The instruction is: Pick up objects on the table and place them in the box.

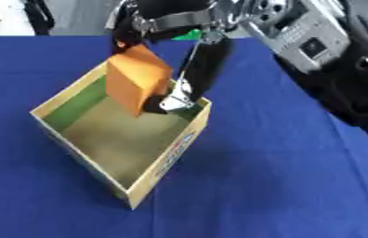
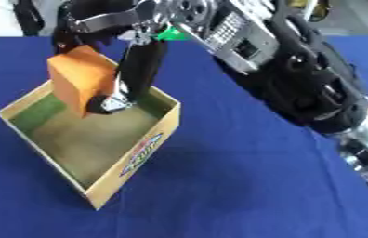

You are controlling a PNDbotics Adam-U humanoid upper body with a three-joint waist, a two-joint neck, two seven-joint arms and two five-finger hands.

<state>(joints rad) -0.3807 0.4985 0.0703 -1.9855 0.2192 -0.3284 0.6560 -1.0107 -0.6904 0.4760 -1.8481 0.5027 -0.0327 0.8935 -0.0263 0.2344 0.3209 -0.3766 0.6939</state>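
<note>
Blue-covered table (image 1: 285, 176) with an open cardboard box (image 1: 171, 155) directly on it

An orange block (image 1: 137, 79) is held by the right hand (image 1: 169, 56) over the far corner of an open cardboard box (image 1: 167, 157). The block is pinched between a finger and the thumb and is tilted. The box is set on a blue tablecloth (image 1: 285, 186). Nothing is seen inside the box.
</note>
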